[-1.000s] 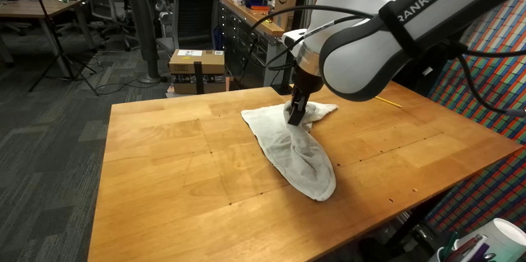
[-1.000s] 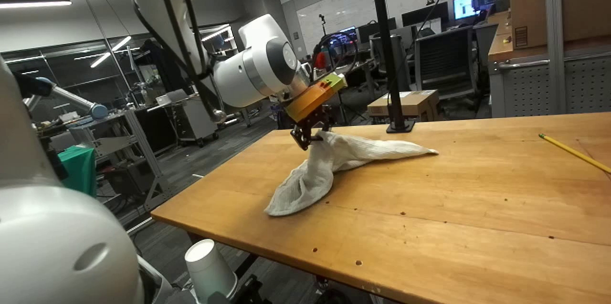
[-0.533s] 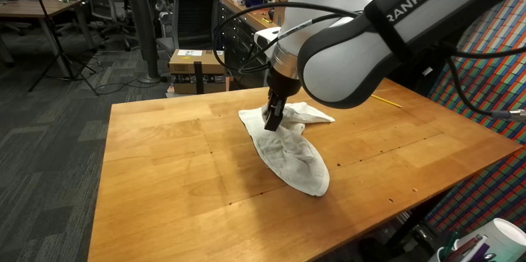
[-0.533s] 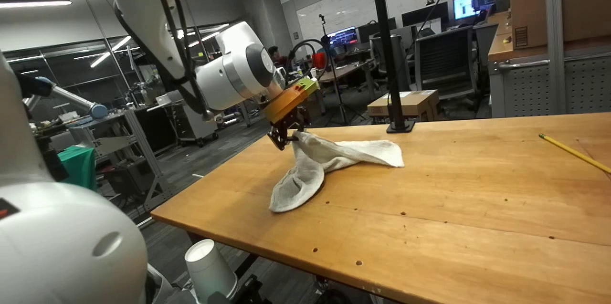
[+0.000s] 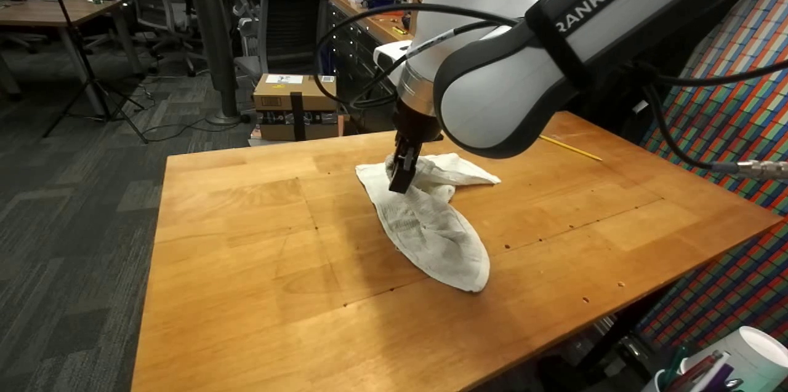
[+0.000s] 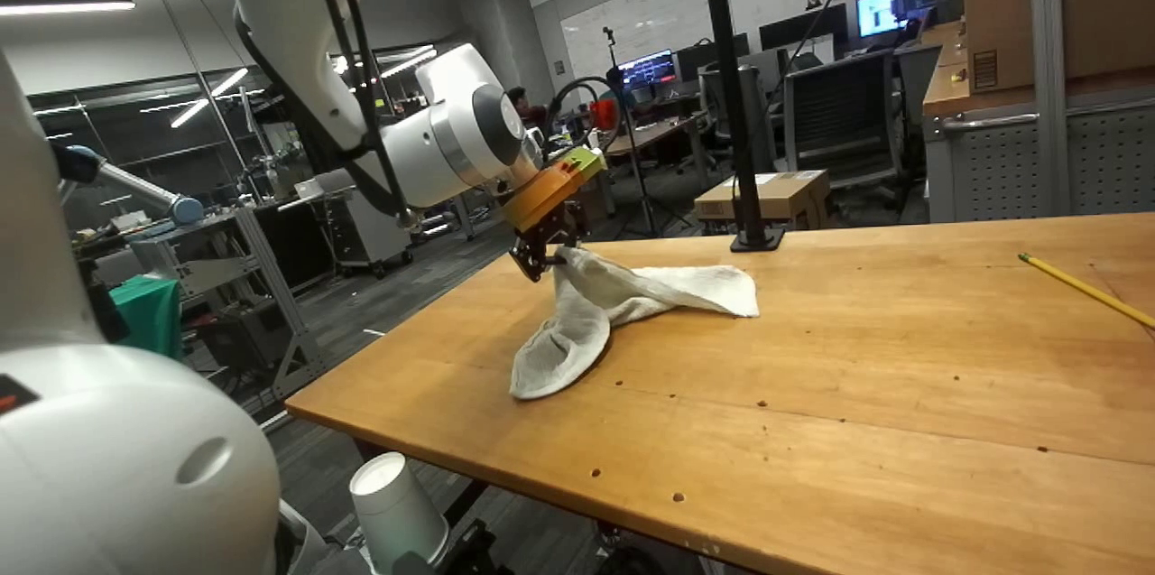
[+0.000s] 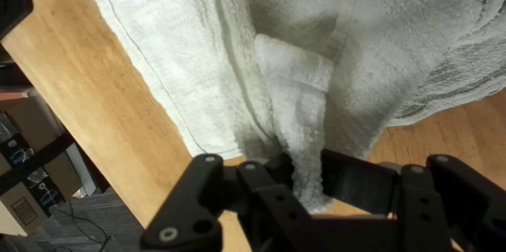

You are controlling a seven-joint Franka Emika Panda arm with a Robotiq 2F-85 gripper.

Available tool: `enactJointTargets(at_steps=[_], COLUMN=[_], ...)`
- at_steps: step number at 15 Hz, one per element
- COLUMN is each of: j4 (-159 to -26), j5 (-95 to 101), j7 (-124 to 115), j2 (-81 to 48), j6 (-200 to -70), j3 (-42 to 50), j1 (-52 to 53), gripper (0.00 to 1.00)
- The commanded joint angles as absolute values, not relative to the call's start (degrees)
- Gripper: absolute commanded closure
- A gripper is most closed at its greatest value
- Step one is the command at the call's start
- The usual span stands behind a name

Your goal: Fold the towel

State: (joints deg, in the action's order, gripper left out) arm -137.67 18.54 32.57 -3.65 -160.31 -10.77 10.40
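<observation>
Wrist view: the end effector (image 7: 307,173) pinches the towel (image 7: 297,64), likely light and limp, best held by an edge.

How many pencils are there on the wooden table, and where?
1. The yellow pencil lies on the wooden table, apart from the towel, in both exterior views. Any under the towel would be hidden.

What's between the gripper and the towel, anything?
Nothing visible: the gripper is shut on a pinched bit of the towel. The yellow pencil lies on the table, apart from the towel.
</observation>
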Motion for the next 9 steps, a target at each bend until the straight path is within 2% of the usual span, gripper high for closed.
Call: enactJointTargets(at_steps=[1,9], j4=[-132.73,-122.73], j5=[19.67,22.25], j7=[30.98,30.42], j2=[-7.05,-15.45], j6=[-161.1,-162.01], j3=[-10.88,-10.39], j1=[10.49,10.79], gripper=[0.97,0.97])
